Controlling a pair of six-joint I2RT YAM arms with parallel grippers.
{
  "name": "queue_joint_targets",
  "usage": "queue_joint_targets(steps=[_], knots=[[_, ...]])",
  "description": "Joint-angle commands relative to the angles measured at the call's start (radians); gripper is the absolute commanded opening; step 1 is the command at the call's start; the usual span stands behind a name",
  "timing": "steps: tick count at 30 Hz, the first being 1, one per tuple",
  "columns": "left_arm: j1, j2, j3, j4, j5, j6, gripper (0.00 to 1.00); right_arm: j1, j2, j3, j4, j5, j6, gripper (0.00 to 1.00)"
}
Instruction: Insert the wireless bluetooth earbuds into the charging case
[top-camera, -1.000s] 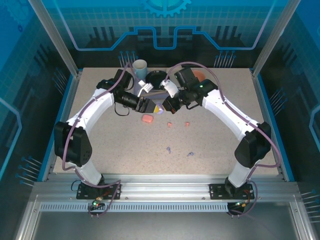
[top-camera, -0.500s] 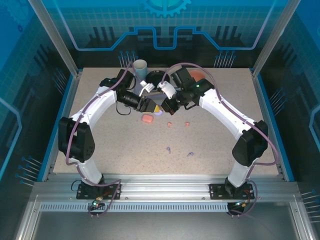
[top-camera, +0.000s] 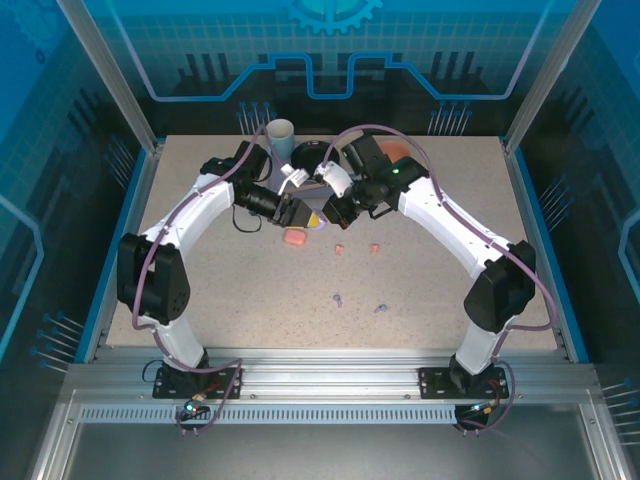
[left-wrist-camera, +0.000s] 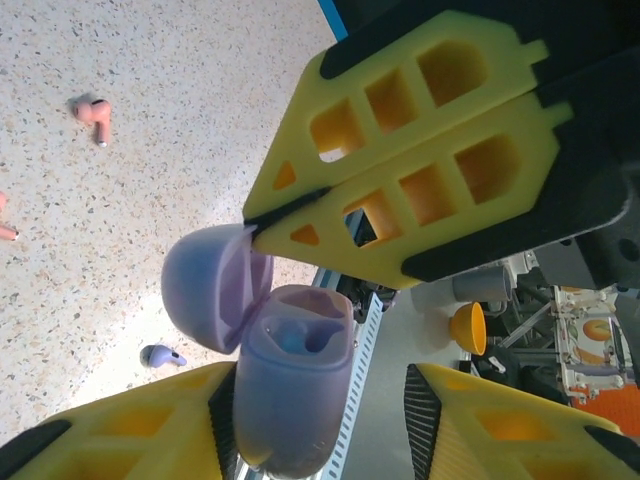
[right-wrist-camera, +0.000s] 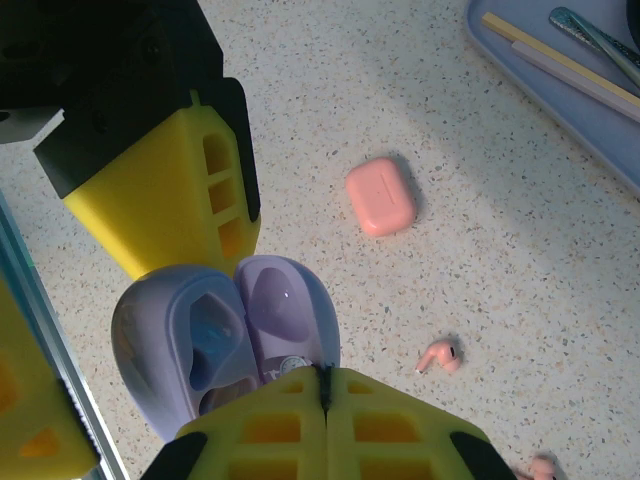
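Right tool (right-wrist-camera: 325, 375) pinching case lid (right-wrist-camera: 285, 310), earbuds (right-wrist-camera: 440, 357) apart

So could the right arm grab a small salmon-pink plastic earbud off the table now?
Probably not yet: bare table leads to the nearest earbud, but the right gripper is shut on the lid of the open lilac plastic charging case.

lilac case (left-wrist-camera: 290, 390), pink case (right-wrist-camera: 380, 195) — speckled table (right-wrist-camera: 520, 270)

This is a robot lab's test cell: a speckled bench (top-camera: 420, 300) fenced behind and on both sides by blue panels (top-camera: 200, 60) with a gear emblem (top-camera: 330, 10), aluminium posts (top-camera: 110, 75) at its corners, two white arms (top-camera: 190, 215) bolted to a slotted rail (top-camera: 320, 375) along its near edge.
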Motion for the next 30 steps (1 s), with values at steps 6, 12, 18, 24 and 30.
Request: queue_joint_targets(steps=[6, 12, 18, 24, 30], knots=[[0.0, 0.028, -0.017, 0.03, 0.037, 0.001, 0.45, 0.012, 0.013, 0.04, -0.011, 0.001, -0.004, 0.0], [-0.003, 0.036, -0.017, 0.052, 0.045, -0.014, 0.42, 0.014, 0.018, 0.045, -0.011, 0.002, -0.002, 0.0], [-0.014, 0.045, -0.014, 0.051, 0.053, -0.012, 0.38, 0.019, 0.026, 0.049, -0.011, 0.007, -0.003, 0.0], [-0.015, 0.041, -0.019, 0.043, 0.064, -0.003, 0.34, 0.018, 0.026, 0.05, -0.007, 0.02, -0.003, 0.0], [-0.015, 0.031, -0.023, 0.031, 0.072, 0.012, 0.32, 0.016, 0.029, 0.055, -0.009, 0.03, -0.004, 0.0]])
